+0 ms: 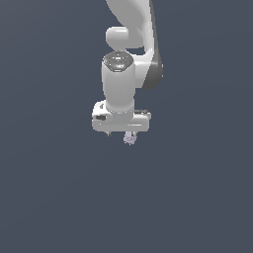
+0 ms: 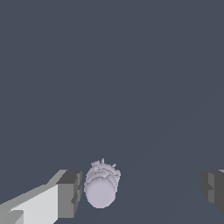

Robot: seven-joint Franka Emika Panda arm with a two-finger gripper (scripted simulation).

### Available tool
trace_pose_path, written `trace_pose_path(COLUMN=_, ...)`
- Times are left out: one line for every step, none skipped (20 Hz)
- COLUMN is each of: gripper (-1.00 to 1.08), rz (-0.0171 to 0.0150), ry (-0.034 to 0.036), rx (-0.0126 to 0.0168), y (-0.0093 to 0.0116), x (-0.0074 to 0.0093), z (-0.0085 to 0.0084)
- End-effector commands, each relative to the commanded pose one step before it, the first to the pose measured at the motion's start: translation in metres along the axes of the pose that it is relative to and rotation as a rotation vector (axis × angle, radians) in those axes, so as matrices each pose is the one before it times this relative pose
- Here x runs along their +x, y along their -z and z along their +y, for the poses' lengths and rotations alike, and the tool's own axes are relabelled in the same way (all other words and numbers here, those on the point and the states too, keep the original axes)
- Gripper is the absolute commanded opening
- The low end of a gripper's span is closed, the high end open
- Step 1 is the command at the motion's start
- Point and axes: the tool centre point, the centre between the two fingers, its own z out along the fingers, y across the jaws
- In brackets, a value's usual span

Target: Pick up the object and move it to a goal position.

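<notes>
Centrally, the task's object, a tiny pale lavender-grey roundish lump with small spiky bumps (image 2: 101,189), lies between the two dark grey finger pads (image 2: 70,194) of the white robot gripper (image 2: 142,190). In the wrist view it sits just beside one pad, with a thin gap that may or may not be contact, and well apart from the other pad, which is cut off by the picture's edge. The fingers are spread wide and clasp nothing.

In the exterior view the same lump (image 1: 130,139) shows as a small blurred speck just under the gripper (image 1: 121,132), toward the exterior view's right of the hand's midline. Its spikes are hard to make out there, and the fingertips are almost wholly hidden behind the white hand body. Whether the lump rests on the plain dark slate-grey ground (image 1: 49,197) cannot be told, since no shadow or edge marks the surface.

Above the gripper rises the white and grey arm (image 1: 133,29), cut off by the picture's upper edge.
</notes>
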Motion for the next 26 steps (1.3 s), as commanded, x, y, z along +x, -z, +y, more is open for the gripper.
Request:
trace_pose_path(gripper=1.0, rz=0.0, ry=0.0, rx=0.0, y=0.0, x=0.0, z=0.00001)
trace_pose_path(gripper=1.0, rz=-0.00065, ry=-0.00073, rx=-0.00069, y=-0.00018, x=-0.00019, z=0.00077)
trace_pose_path(gripper=1.0, rz=-0.00169, ry=-0.00193, rx=-0.00172, y=-0.00039, x=-0.00061, z=0.00218)
trace_pose_path(gripper=1.0, rz=-0.00293, ry=-0.00334, rx=-0.00297, y=-0.00073, x=-0.00099, z=0.00366)
trace_pose_path(gripper=1.0, rz=-0.00407, ry=-0.0046, rx=-0.00408, y=-0.00101, x=-0.00138, z=0.00505)
trace_pose_path(gripper=1.0, rz=-0.00521, ry=-0.00581, rx=-0.00514, y=-0.00129, x=-0.00178, z=0.00641)
trace_pose_path(gripper=1.0, rz=-0.00544, ry=-0.00596, rx=-0.00527, y=-0.00135, x=-0.00186, z=0.00662)
trace_pose_path(gripper=1.0, rz=-0.00425, ry=-0.00456, rx=-0.00406, y=-0.00105, x=-0.00144, z=0.00513)
trace_pose_path(gripper=1.0, rz=-0.00302, ry=-0.00315, rx=-0.00285, y=-0.00074, x=-0.00101, z=0.00363)
trace_pose_path(gripper=1.0, rz=-0.00178, ry=-0.00176, rx=-0.00167, y=-0.00042, x=-0.00058, z=0.00213)
trace_pose_path(gripper=1.0, rz=-0.00043, ry=-0.00035, rx=-0.00041, y=-0.00005, x=-0.00017, z=0.00061)
trace_pose_path(gripper=1.0, rz=0.00056, ry=0.00061, rx=0.00052, y=0.0001, x=0.00025, z=-0.00076)
trace_pose_path(gripper=1.0, rz=0.00101, ry=0.00062, rx=0.00099, y=0.00013, x=0.00026, z=-0.00131)
trace_pose_path(gripper=1.0, rz=0.00019, ry=-0.00114, rx=0.0003, y=-0.00031, x=-0.00019, z=-0.0005)
trace_pose_path(gripper=1.0, rz=-0.00007, ry=-0.00267, rx=0.00017, y=-0.00067, x=-0.00046, z=-0.00031)
trace_pose_path(gripper=1.0, rz=-0.00005, ry=-0.00358, rx=0.00027, y=-0.00095, x=-0.00063, z=-0.00063)
trace_pose_path(gripper=1.0, rz=0.00006, ry=-0.00461, rx=0.00049, y=-0.0012, x=-0.00078, z=-0.00093)
trace_pose_path(gripper=1.0, rz=0.00016, ry=-0.00557, rx=0.00068, y=-0.00145, x=-0.00095, z=-0.00124)
trace_pose_path(gripper=1.0, rz=0.00023, ry=-0.00649, rx=0.00084, y=-0.0017, x=-0.00113, z=-0.00156)
trace_pose_path(gripper=1.0, rz=0.00028, ry=-0.00746, rx=0.00098, y=-0.00194, x=-0.00132, z=-0.00178)
trace_pose_path(gripper=1.0, rz=0.00029, ry=-0.00844, rx=0.00108, y=-0.00217, x=-0.00152, z=-0.00193)
trace_pose_path(gripper=1.0, rz=0.00027, ry=-0.00952, rx=0.00116, y=-0.00243, x=-0.00176, z=-0.00208)
trace_pose_path(gripper=1.0, rz=0.00025, ry=-0.01053, rx=0.00123, y=-0.00268, x=-0.00201, z=-0.00225)
trace_pose_path(gripper=1.0, rz=0.00026, ry=-0.01157, rx=0.00134, y=-0.00291, x=-0.00225, z=-0.0024)
trace_pose_path(gripper=1.0, rz=0.00028, ry=-0.01263, rx=0.00145, y=-0.00315, x=-0.00253, z=-0.00258)
trace_pose_path(gripper=1.0, rz=0.00027, ry=-0.01372, rx=0.00154, y=-0.00339, x=-0.00282, z=-0.00271)
